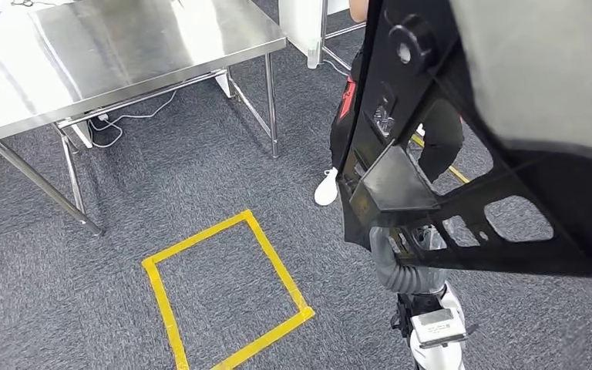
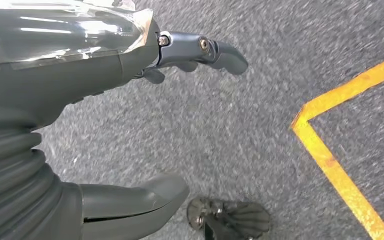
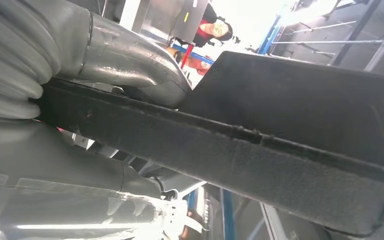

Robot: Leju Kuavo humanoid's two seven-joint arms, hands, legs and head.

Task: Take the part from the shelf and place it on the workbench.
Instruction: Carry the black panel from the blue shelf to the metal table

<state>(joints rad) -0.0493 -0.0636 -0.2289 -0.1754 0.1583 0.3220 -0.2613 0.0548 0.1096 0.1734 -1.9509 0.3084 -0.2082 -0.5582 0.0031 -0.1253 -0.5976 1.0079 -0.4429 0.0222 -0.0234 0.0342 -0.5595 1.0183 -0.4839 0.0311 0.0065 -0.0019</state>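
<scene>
Head view: large black plastic part (image 1: 462,154), flat with cut-out windows and a boxy bracket, held up close to the camera on the right side, tilted, well above the floor. Below its lower edge, grey ribbed cover of the right arm. Steel counter (image 1: 108,54) at upper left, well apart from the part, bare top catching glare. Cables (image 1: 135,116) trailing on the floor under it. Yellow tape square (image 1: 223,293) on grey carpet between counter and robot. Behind the part, a person's dark-trousered leg and white shoe (image 1: 326,187).

Right wrist view: right hand (image 3: 105,115) clamped on the part's edge, thick grey thumb (image 3: 135,65) pressed over one face, fingers under the other. Black textured slab of the part running across the frame. Beyond it, blue shelf posts (image 3: 270,40) and bright light; a person in a red and black top in the distance.

Left wrist view: left hand (image 2: 145,125) hanging over the carpet, holding nothing, grey fingers (image 2: 205,52) spread away from the thumb (image 2: 140,200). Corner of yellow tape line (image 2: 330,145) on the carpet nearby. Dark part of the robot's own body at the frame edge.

Floor: grey speckled carpet (image 1: 200,193) throughout.
</scene>
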